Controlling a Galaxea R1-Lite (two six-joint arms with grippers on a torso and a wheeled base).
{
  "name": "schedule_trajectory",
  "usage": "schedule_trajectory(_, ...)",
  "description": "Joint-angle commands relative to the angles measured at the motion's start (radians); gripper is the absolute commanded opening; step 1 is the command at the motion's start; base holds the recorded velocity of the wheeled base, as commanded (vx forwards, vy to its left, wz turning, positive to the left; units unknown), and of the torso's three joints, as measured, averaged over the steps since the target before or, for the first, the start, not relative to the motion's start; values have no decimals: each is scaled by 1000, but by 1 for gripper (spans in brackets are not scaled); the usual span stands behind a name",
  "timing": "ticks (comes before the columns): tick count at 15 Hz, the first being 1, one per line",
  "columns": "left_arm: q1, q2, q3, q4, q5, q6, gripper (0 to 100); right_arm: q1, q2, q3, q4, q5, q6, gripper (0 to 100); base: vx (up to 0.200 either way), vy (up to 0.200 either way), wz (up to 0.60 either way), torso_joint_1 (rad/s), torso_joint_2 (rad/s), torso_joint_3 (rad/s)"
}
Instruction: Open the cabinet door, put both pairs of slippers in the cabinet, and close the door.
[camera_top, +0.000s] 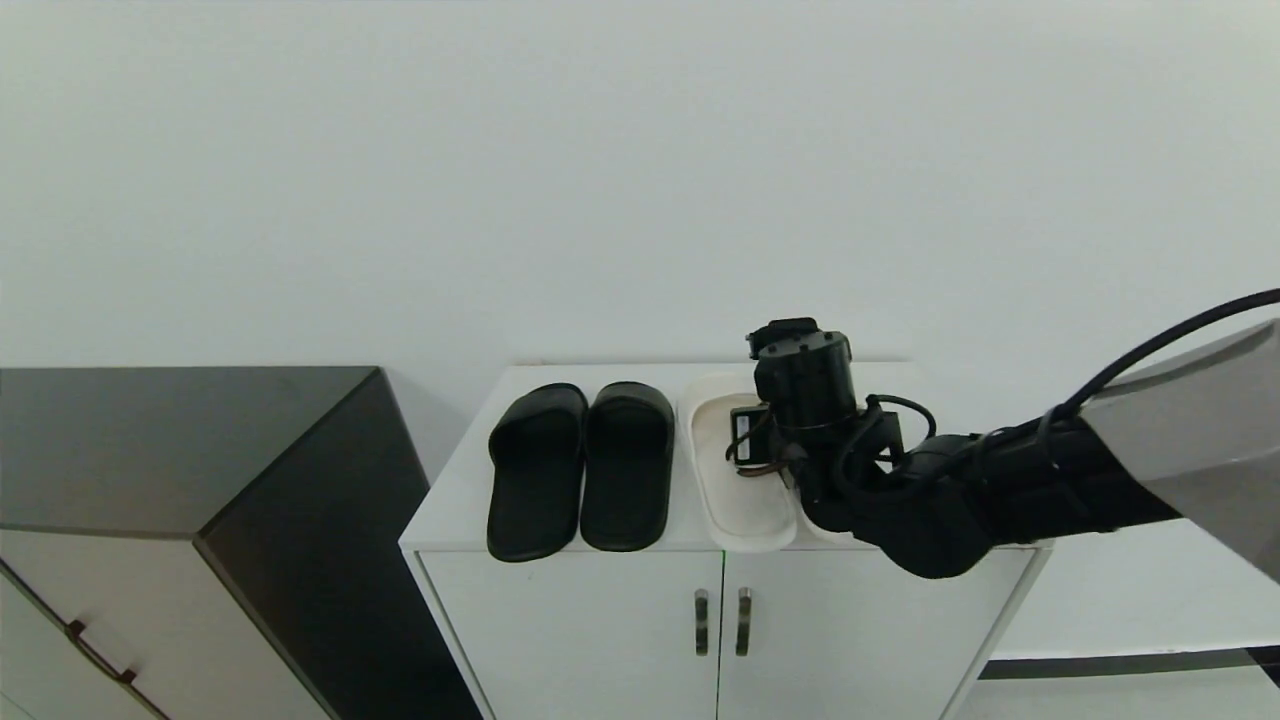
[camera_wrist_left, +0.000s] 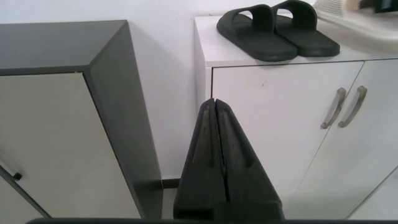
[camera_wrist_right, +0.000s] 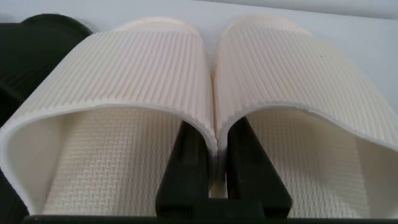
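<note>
A pair of white ribbed slippers lies on top of the white cabinet, at its right side. My right gripper has one finger inside each slipper and is shut on the two adjoining strap walls. In the head view it sits over the white pair. A pair of black slippers lies to the left of the white pair, also seen from the left wrist. Both cabinet doors are closed, their handles side by side. My left gripper is shut and holds nothing, low in front of the cabinet's left door.
A dark-topped cabinet stands close to the left of the white one, with a narrow gap between them. A plain white wall runs behind both. A dark skirting runs along the foot of the wall to the right of the white cabinet.
</note>
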Motion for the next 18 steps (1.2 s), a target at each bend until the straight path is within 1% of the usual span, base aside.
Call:
schedule_trajectory(1, 0, 1, 0, 0, 1, 0, 0, 50, -199, 210, -106, 74, -65, 0, 0, 0, 0, 0, 0, 0)
schedule_trajectory(2, 0, 1, 0, 0, 2, 4, 0, 61, -263, 316, -178, 134, -108, 0, 0, 0, 0, 0, 0, 0)
schedule_trajectory(3, 0, 1, 0, 0, 1, 3, 0, 67, -311, 390, -224, 163, -130, 0, 0, 0, 0, 0, 0, 0)
schedule_trajectory(4, 0, 1, 0, 0, 1, 1, 0, 78, -364, 462, -237, 202, -136, 0, 0, 0, 0, 0, 0, 0)
schedule_trajectory(5, 0, 1, 0, 0, 1, 0, 0, 93, -423, 533, -239, 281, -134, 0, 0, 0, 0, 0, 0, 0)
schedule_trajectory(6, 0, 1, 0, 0, 1, -2, 0, 96, -480, 606, -239, 384, -136, 0, 0, 0, 0, 0, 0, 0)
schedule_trajectory(8, 0, 1, 0, 0, 1, 0, 0, 93, -549, 661, -231, 496, -130, 0, 0, 0, 0, 0, 0, 0)
schedule_trajectory(13, 0, 1, 0, 0, 1, 0, 0, 85, -550, 687, -231, 524, -128, 0, 0, 0, 0, 0, 0, 0)
schedule_trajectory(18, 0, 1, 0, 0, -1, 0, 0, 84, -550, 712, -231, 524, -128, 0, -200, 0, 0, 5, -2, 1)
